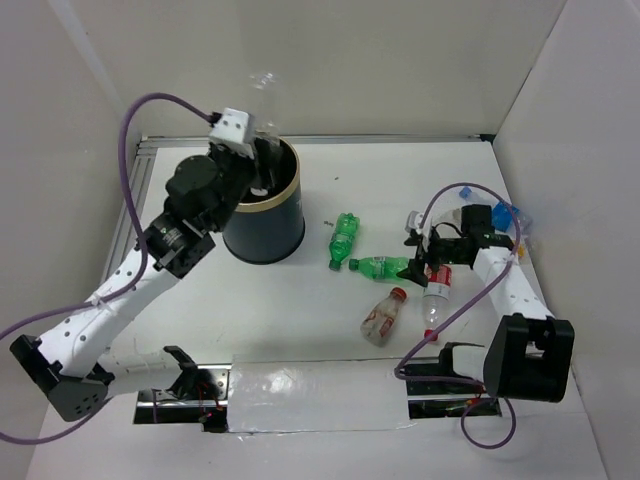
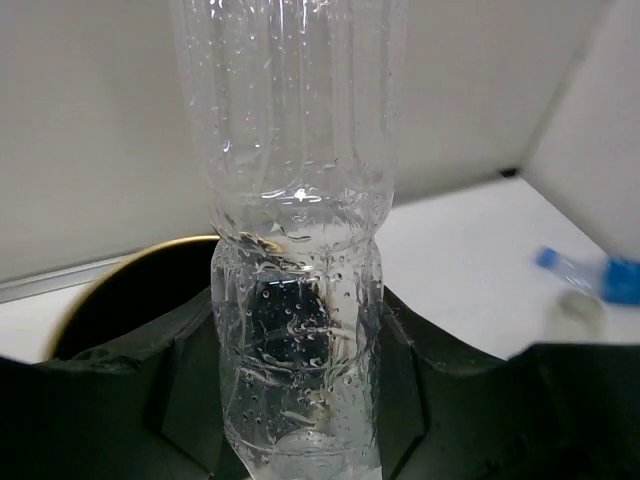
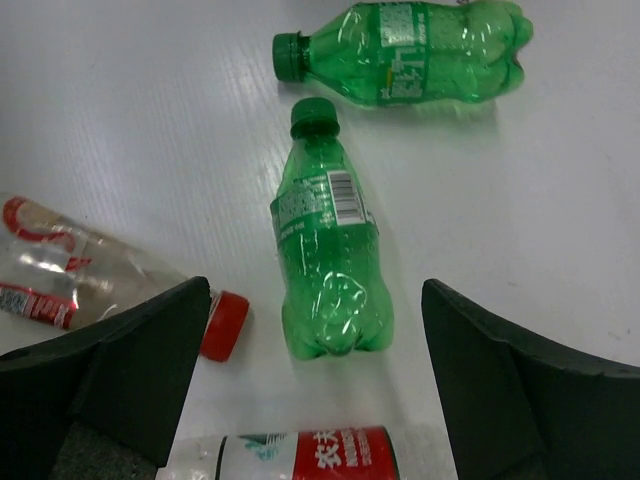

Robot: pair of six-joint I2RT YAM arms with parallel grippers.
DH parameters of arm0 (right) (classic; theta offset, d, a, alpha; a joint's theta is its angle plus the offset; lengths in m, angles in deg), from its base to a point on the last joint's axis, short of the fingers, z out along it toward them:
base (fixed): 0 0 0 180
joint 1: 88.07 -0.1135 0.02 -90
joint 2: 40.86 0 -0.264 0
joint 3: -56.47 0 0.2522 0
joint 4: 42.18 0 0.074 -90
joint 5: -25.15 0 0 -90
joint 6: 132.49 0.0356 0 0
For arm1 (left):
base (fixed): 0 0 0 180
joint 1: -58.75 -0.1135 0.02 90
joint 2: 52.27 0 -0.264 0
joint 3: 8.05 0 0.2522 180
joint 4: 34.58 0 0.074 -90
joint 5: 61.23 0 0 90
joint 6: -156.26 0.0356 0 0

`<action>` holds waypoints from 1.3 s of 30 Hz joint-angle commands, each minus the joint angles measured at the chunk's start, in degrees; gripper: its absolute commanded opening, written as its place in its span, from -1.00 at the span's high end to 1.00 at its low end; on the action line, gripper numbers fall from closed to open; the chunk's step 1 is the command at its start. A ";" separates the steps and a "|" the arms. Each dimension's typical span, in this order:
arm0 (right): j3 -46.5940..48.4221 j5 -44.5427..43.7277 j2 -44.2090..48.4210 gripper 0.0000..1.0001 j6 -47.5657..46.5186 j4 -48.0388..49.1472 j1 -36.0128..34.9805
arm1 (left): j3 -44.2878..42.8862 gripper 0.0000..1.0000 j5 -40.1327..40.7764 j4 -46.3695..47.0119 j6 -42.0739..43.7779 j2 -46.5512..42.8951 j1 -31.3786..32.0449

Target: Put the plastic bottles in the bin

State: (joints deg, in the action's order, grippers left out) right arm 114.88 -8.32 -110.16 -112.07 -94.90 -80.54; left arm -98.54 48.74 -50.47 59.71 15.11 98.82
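Note:
My left gripper [image 1: 263, 148] is shut on a clear bottle [image 2: 295, 250] and holds it upright over the mouth of the bin [image 1: 262, 222]. The bottle's top shows faintly in the top view [image 1: 265, 82]. The bin's gold rim [image 2: 185, 243] lies just behind the bottle. My right gripper [image 3: 315, 305] is open, low over a green bottle [image 3: 330, 260] lying between its jaws without touching them. A second green bottle [image 3: 410, 52] lies beyond it. A brownish red-capped bottle [image 3: 90, 275] lies at left and a red-label bottle [image 3: 320, 458] lies just below the jaws.
On the table the green bottles [image 1: 343, 238] [image 1: 380, 266], the brownish bottle [image 1: 383, 315] and the red-label bottle [image 1: 437, 288] lie right of the bin. A blue-capped bottle [image 1: 506, 216] lies near the right wall [image 1: 570, 180]; it also shows in the left wrist view [image 2: 590, 276].

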 commanded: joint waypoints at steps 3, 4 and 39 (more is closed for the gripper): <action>1.06 -4.85 -2.67 -0.85 1.55 9.07 -6.99 | 2.01 0.66 5.87 8.01 -1.63 7.50 -10.25; 1.06 -5.55 -3.21 -0.88 1.55 9.60 -7.70 | 2.02 0.56 6.40 8.02 -1.63 8.81 -11.41; 56.79 -1.25 -24.37 0.60 33.35 23.57 -23.77 | 42.10 -0.91 -10.12 22.34 -13.67 -0.24 26.37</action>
State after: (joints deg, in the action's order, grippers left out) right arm 161.17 -12.10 -128.39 -93.69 -83.04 -98.88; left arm -54.96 38.97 -40.35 47.87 12.97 124.55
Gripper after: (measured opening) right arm 0.672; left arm 0.954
